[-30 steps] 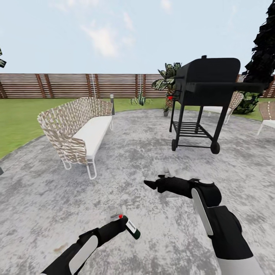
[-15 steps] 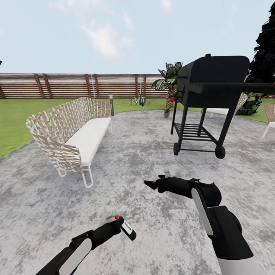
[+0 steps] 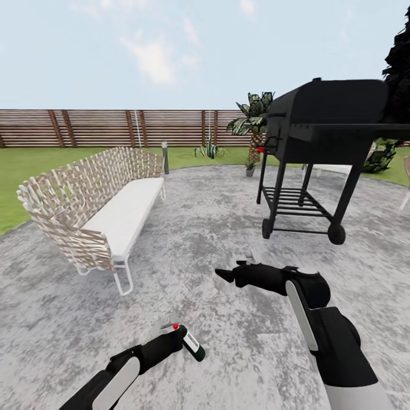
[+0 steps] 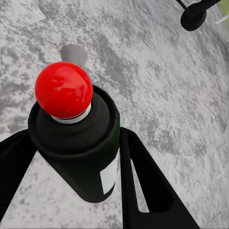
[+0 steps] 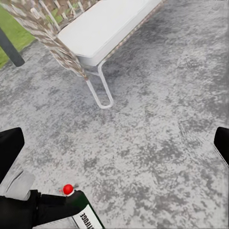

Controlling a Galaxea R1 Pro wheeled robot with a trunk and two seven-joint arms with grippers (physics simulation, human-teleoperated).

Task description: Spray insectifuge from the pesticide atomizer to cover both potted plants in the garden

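In the head view my left gripper (image 3: 181, 340) is shut on the pesticide atomizer (image 3: 192, 345), a dark green bottle with a white label band and a red top, held low over the grey paving. The left wrist view shows the atomizer (image 4: 81, 152) between both black fingers (image 4: 143, 186). The atomizer (image 5: 82, 215) also appears in the right wrist view. My right gripper (image 3: 225, 275) is open and holds nothing. One small potted plant (image 3: 249, 166) in a grey pot stands far ahead by the palm trunk. The other potted plant is out of view.
A woven sofa with a white cushion (image 3: 114, 213) stands at the left. A black wheeled grill (image 3: 319, 142) stands at the right. Between them the paving (image 3: 210, 216) runs toward the lawn, a spiky clump (image 3: 209, 150), a palm (image 3: 254, 117) and the slat fence (image 3: 102, 127).
The whole view has moved forward: the sofa and the grill look larger and have spread toward the sides. Both arms keep nearly the same pose, the atomizer still held.
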